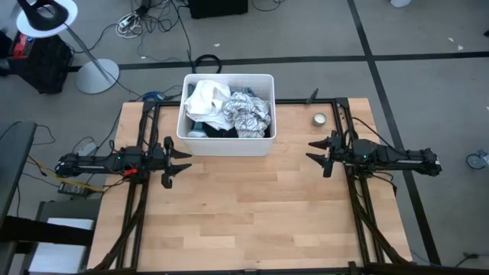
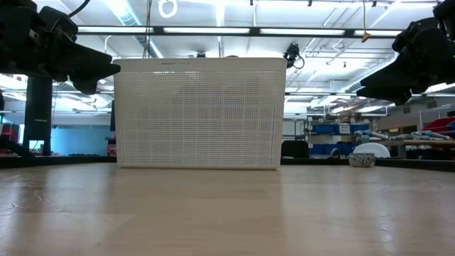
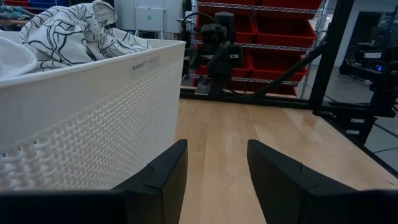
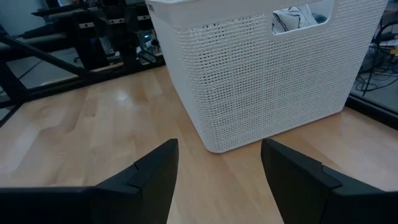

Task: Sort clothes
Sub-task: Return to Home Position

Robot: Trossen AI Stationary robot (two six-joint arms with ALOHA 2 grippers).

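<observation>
— Where are the clothes?

— Heaped in the white tub, which stands at the far middle of the counter. A white piece lies on the left of the heap and a white-grey patterned one on the right. A dark piece shows beneath them, against the near wall.

— Anything on the wood itself?

— A small round object near the right rail, beside the tub but apart from it.

— And the left claw?

— It hovers just beside the tub's near left corner, pointing toward the middle of the counter. Its fingers are spread, so it is released. Its wrist view looks along the tub's wall, with patterned cloth rising above the rim.

— The right claw?

— It mirrors the left one. It is on the right side, apart from the tub's near right corner, pointing inward with its fingers spread, also released. In its wrist view, patterned fabric shows through a slot high in the tub's wall.

— From counter height?

— The tub's perforated wall fills the middle. The left arm and right arm hang dark at the upper corners, off the wood.
</observation>
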